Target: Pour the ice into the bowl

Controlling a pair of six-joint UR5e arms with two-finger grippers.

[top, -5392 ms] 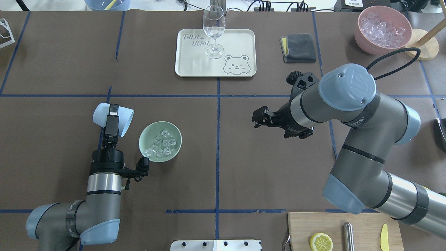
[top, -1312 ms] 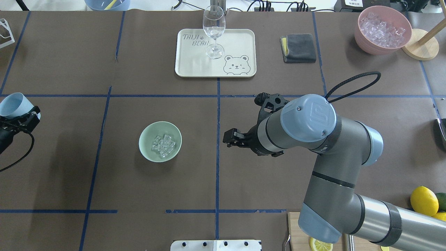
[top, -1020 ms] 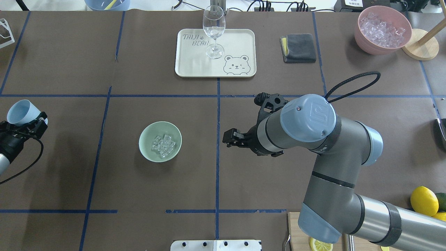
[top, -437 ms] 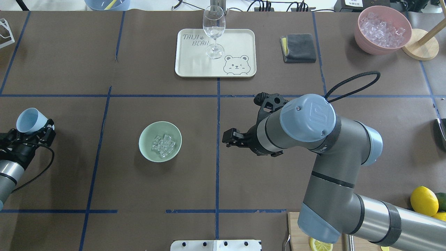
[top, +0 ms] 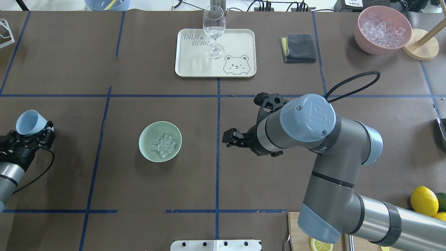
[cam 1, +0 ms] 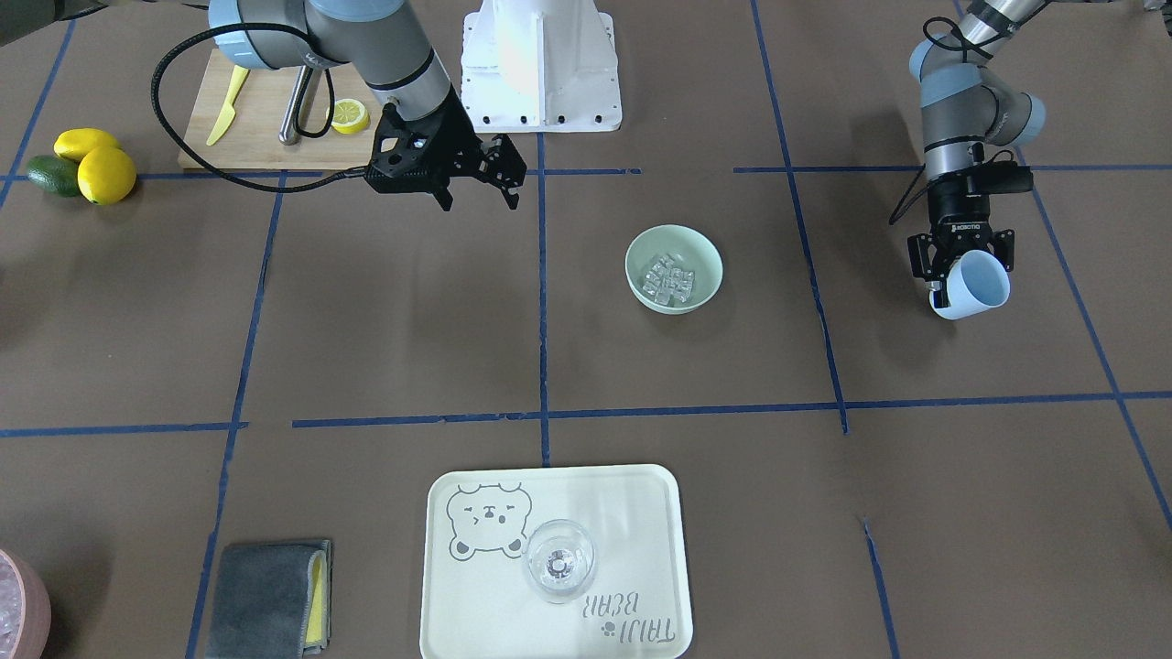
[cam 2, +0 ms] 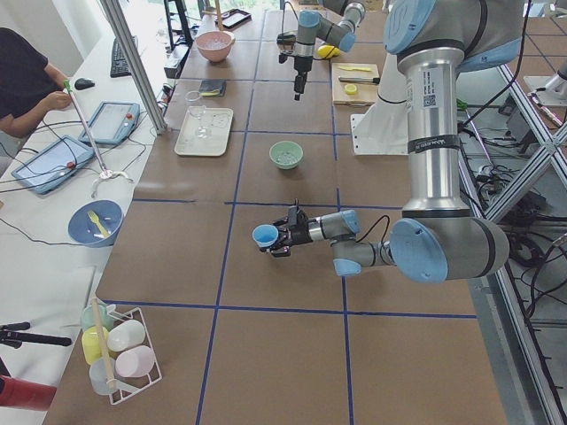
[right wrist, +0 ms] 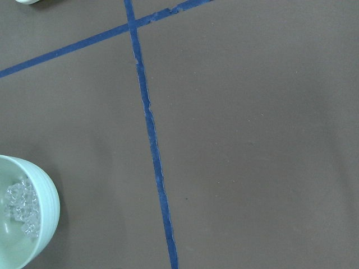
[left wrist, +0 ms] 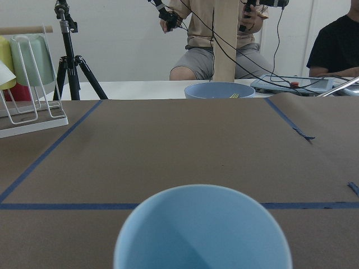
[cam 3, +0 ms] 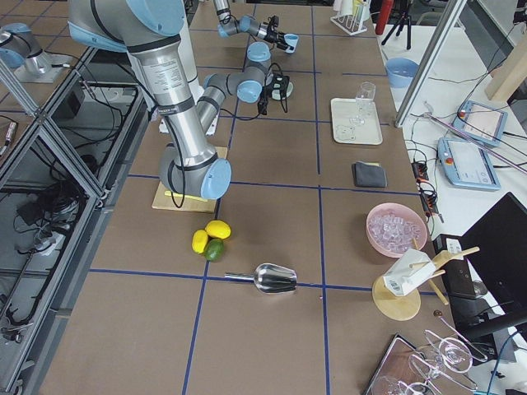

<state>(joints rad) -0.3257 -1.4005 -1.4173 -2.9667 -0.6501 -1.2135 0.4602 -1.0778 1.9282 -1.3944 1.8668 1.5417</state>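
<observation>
The mint-green bowl (top: 149, 150) stands left of the table's middle, with a small heap of clear ice (top: 162, 145) in it. Both show in the front view, bowl (cam 1: 706, 264) and ice (cam 1: 668, 277), and at the left edge of the right wrist view, bowl (right wrist: 47, 208) and ice (right wrist: 20, 205). My left gripper (top: 33, 134) is shut on a light blue cup (top: 29, 122), far left of the bowl. The cup looks empty (left wrist: 202, 232). My right gripper (cam 1: 481, 194) is open and empty, hovering right of the bowl in the overhead view (top: 226, 138).
A cream tray (top: 237, 42) with a wine glass (top: 214, 29) is at the back centre. A grey cloth (top: 299, 47) and a pink bowl of ice (top: 382, 28) are back right. A cutting board with a lemon slice (cam 1: 349, 113) and lemons (top: 423, 200) are near the robot. A cup rack (cam 2: 118, 343) stands past the left gripper.
The left gripper carried the cup from beside the bowl far to the left, then drifted slightly back right. The right arm moved left toward the centre and now holds still.
</observation>
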